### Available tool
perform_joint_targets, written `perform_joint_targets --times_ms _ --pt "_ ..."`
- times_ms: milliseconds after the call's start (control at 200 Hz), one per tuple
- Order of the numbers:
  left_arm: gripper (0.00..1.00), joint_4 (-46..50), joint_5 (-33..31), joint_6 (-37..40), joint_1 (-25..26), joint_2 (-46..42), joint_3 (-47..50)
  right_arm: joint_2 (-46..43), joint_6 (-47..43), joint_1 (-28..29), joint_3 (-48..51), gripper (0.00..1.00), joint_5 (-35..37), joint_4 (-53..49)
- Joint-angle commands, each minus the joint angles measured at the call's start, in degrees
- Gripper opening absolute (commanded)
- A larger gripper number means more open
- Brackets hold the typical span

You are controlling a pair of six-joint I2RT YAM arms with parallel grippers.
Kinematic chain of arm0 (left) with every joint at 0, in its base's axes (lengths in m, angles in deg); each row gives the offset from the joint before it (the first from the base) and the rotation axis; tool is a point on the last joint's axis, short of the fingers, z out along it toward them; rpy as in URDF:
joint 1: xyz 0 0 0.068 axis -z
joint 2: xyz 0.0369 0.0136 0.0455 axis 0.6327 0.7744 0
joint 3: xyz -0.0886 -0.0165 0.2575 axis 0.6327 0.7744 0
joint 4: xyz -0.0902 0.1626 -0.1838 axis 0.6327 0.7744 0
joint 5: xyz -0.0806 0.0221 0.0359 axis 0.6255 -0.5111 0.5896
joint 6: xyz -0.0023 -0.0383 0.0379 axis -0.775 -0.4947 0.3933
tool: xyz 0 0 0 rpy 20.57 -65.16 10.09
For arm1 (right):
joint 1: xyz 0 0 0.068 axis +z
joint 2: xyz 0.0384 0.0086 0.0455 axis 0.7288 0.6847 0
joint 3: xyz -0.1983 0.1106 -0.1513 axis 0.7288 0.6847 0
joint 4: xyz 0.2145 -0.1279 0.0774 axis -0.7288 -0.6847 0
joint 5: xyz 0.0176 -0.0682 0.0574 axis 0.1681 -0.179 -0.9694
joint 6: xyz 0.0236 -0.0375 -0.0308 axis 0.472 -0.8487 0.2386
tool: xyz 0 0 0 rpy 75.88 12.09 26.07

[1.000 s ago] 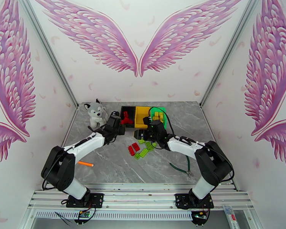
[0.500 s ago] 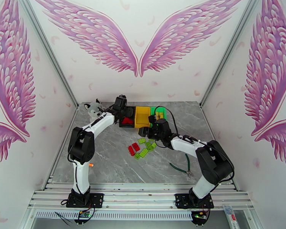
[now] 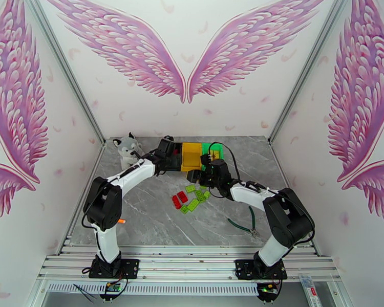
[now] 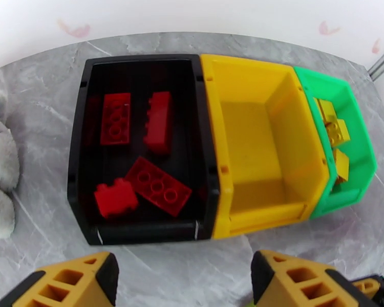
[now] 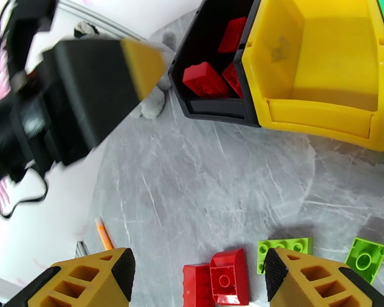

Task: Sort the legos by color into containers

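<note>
In the left wrist view the black container holds several red legos. The yellow container beside it has nothing inside, and the green container holds several yellow legos. My left gripper hovers just in front of the black container, open, with nothing between its fingers. My right gripper is open above loose red legos and light green legos on the table. From above, the left gripper covers the black container and the right gripper sits before the yellow container.
A plush husky sits left of the containers. An orange pen lies near the left arm. A pair of pliers with green handles lies by the right arm. Loose red legos and green legos cluster mid-table.
My left arm stayed by the black container and its jaws opened. The right gripper shifted slightly toward the containers and stayed open.
</note>
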Motion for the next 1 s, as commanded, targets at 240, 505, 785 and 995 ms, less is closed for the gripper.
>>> perform_joint_targets --times_ms 240,505,785,995 --pt "0.78 -7.28 -10.02 -5.86 6.76 -19.01 27.7 -4.04 -1.4 0.81 1.6 0.74 3.08 -0.46" --pt "0.81 -14.1 -8.93 -15.12 12.96 -28.54 44.96 -3.58 -2.58 3.31 0.11 0.75 5.37 -2.21" --pt "0.79 -20.74 -6.55 -19.68 18.1 -22.59 45.71 -5.67 -3.78 3.82 0.81 0.75 8.24 -4.16" --pt "0.75 -19.07 -8.23 -19.32 19.88 -14.72 40.01 -5.95 -3.98 3.79 0.92 0.76 8.43 -4.27"
